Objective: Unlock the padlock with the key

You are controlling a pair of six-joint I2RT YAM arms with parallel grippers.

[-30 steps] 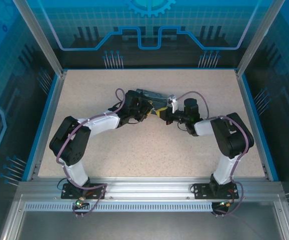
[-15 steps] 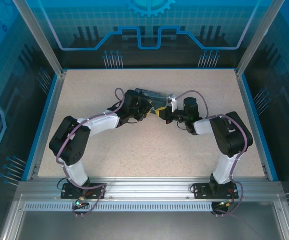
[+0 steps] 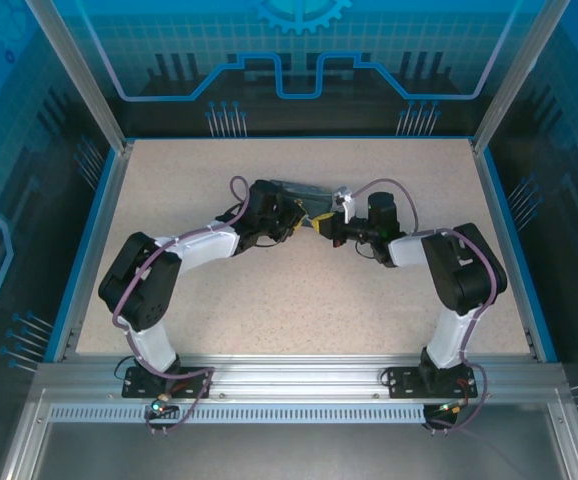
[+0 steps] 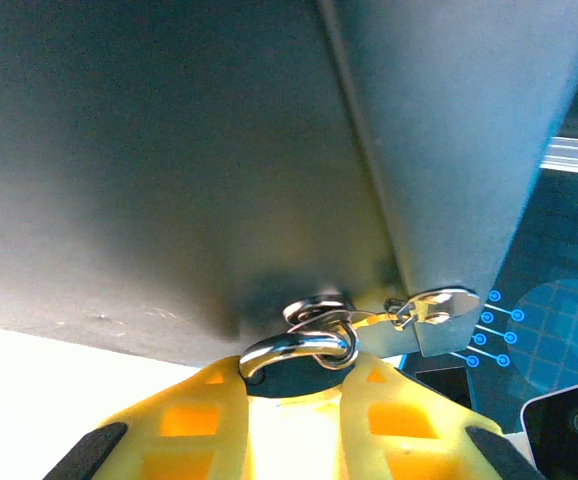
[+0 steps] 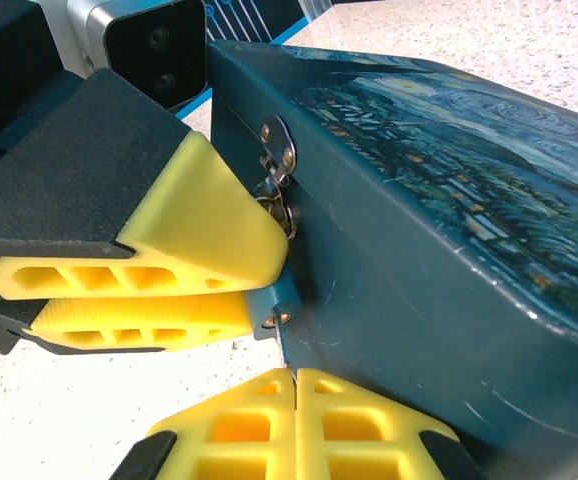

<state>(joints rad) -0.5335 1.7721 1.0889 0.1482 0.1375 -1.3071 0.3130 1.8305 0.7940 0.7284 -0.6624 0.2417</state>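
Your left claw point(image 4: 294, 392) clamps the tiny bluish padlock with thin silvery shackle point(image 4: 297, 348), which hangs from the hasp of the dark-blue painted tin box point(image 5: 419, 230). Your right claw point(image 5: 295, 388) is pinched closed on what appears to be the thin silvery metal key point(image 5: 289, 358). Judged light, rigid and slippery; hold the key by its head.

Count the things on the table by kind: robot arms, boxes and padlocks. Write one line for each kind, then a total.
Arms: 2 (left arm, right arm)
Box: 1
Padlock: 1
Total: 4
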